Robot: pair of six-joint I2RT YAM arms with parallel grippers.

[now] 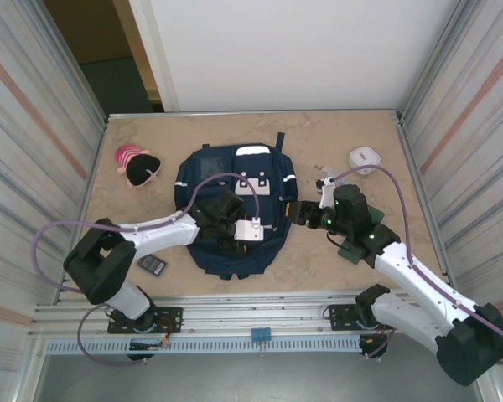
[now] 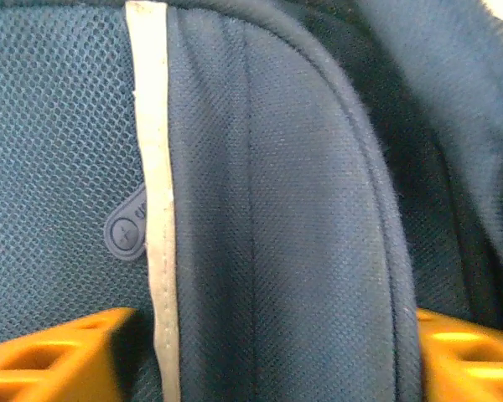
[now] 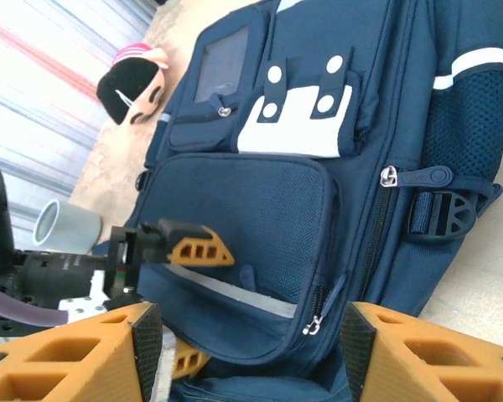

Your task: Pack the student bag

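The student bag (image 1: 203,188) lies flat in the middle of the table, navy blue with white patches (image 3: 298,117). My left gripper (image 1: 235,222) is down on its lower front pocket. Its orange fingers (image 3: 197,249) straddle the pocket's raised edge, one above the mesh front and one under it. In the left wrist view a fold of navy fabric (image 2: 302,209) with a white trim fills the span of that gripper (image 2: 272,360). My right gripper (image 1: 293,213) hovers at the bag's right edge, open (image 3: 251,352), with the pocket's zipper pull (image 3: 312,325) just ahead of its fingers.
A pink-and-black plush toy (image 1: 137,165) lies left of the bag. A white object (image 1: 363,157) sits at the back right. A small dark flat item (image 1: 152,265) lies by the left arm, and a dark green one (image 1: 350,249) under the right arm. Striped curtains flank the table.
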